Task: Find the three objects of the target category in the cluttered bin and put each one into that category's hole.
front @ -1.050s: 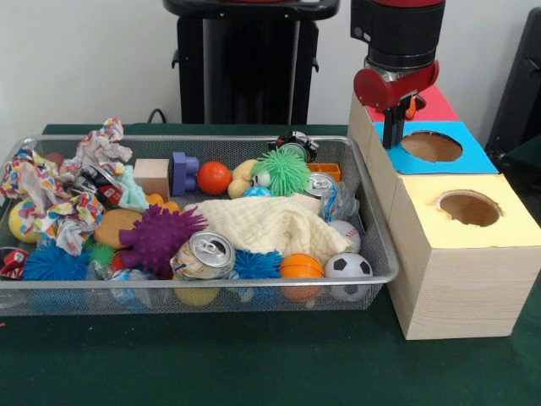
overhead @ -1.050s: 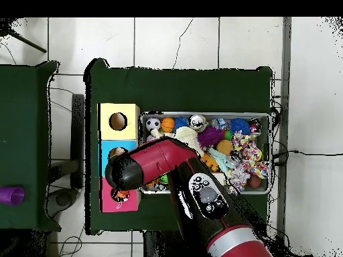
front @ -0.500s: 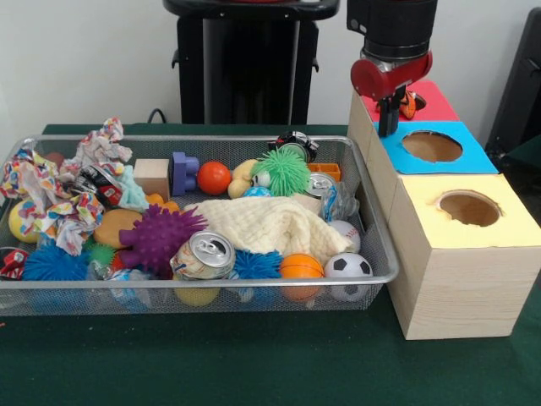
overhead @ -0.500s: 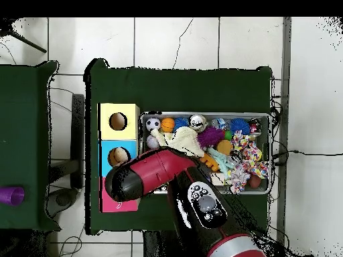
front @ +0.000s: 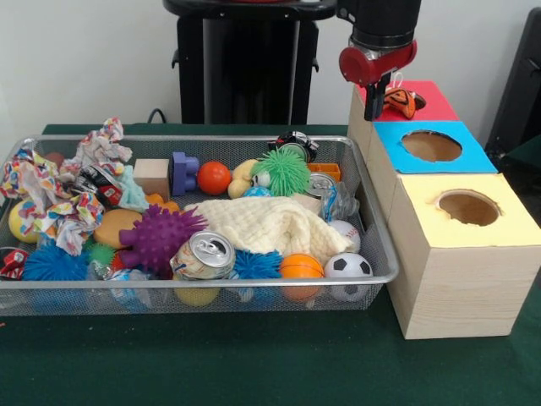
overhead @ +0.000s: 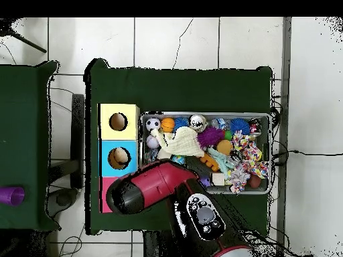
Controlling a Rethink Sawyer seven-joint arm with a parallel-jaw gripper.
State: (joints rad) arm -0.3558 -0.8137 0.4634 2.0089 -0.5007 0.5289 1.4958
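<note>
Gripper hangs above the near-left corner of the red box top; finger state: closed, nothing visibly held. Orange-black toy lies on red top just right of it, apparently over the hole. Step, by my read: drop-off done or pending. Next: return to bin, left, for another target.

a robotics lab. a red arm on a black pedestal works at a desk under green cloth, on a pale tiled floor with loose cables. a mesh bin of toys sits beside a box with coloured holed tops, an experiment rig.
</note>
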